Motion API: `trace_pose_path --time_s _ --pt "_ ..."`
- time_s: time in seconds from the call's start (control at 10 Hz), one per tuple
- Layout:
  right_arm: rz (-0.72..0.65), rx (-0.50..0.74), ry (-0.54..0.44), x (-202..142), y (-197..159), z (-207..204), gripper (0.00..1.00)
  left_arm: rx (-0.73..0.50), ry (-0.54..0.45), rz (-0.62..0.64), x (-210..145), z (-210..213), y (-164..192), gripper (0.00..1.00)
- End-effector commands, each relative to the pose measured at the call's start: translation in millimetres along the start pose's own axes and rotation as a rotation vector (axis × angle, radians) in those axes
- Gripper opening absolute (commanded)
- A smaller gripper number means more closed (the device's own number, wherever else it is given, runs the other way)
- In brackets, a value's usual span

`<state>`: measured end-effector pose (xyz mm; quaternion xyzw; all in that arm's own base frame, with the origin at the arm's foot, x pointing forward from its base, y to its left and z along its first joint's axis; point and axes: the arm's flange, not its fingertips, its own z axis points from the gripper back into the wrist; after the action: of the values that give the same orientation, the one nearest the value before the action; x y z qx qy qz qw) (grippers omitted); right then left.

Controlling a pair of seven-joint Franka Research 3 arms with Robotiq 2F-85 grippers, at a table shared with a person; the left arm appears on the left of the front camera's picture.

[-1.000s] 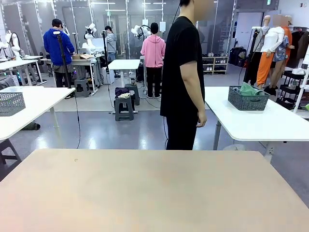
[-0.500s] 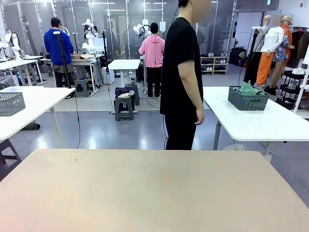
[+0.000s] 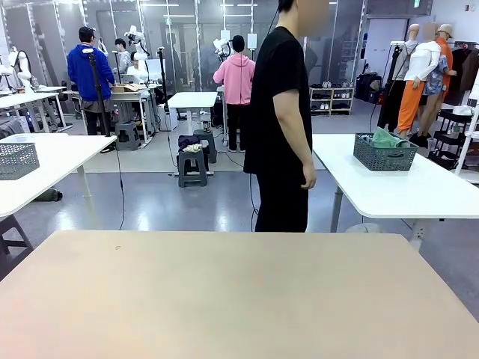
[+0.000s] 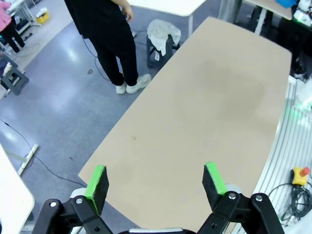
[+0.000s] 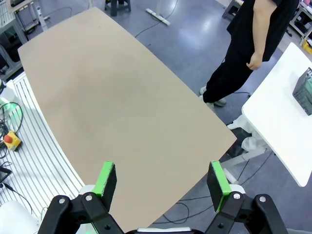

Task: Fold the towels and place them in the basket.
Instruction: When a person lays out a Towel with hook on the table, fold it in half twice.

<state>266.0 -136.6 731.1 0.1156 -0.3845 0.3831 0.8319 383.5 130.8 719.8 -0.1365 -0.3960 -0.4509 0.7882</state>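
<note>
Left gripper and right gripper hang wide open and empty above the beige table, which bears no towels yet; soft, light and limp, I'd judge, they want pinching at two neighbouring corners.

Table before me: a wide, pale beige matte tabletop with rounded corners.
Floor: glossy blue-grey floor, throwing back pale patches of the overhead light.
To my right: a white rectangular table on a grey leg, just past my table's far corner.
To my left: another white rectangular table.
Middle distance: a small grey square stool heaped with clothes, and a small white table behind it.
Back wall: tall glass partition panels in pale metal frames.
Far right: a low open shelf.
At my side: a white ribbed metal bench top along the table's near edge.
</note>
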Motion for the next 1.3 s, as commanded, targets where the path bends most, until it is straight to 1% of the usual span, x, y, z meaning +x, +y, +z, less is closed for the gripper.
trace_pose_path --time_s 0.0,0.3,0.5,0.7,1.0,1.1,1.2 --pt "0.018 0.019 -0.005 3 2 7 0.94 -0.007 0.041 0.012 30 5 -11 0.98" --pt "0.011 0.03 0.041 7 1 13 0.94 -0.011 0.072 0.005 62 -1 -22 0.98" --pt "0.015 0.022 0.043 8 1 18 0.94 -0.02 0.086 0.002 77 -7 -32 0.98" --pt "0.017 0.023 0.058 11 3 21 0.94 -0.045 0.108 0.012 74 -12 -41 0.98" --pt "0.026 0.017 0.079 15 4 21 0.94 -0.059 0.134 0.016 88 -23 -50 0.98" --pt "0.011 0.025 0.044 12 3 19 0.94 -0.069 0.136 0.018 93 -27 -54 0.98" --pt "0.011 0.025 0.044 12 3 19 0.94 -0.067 0.138 0.02 97 -30 -58 0.98"
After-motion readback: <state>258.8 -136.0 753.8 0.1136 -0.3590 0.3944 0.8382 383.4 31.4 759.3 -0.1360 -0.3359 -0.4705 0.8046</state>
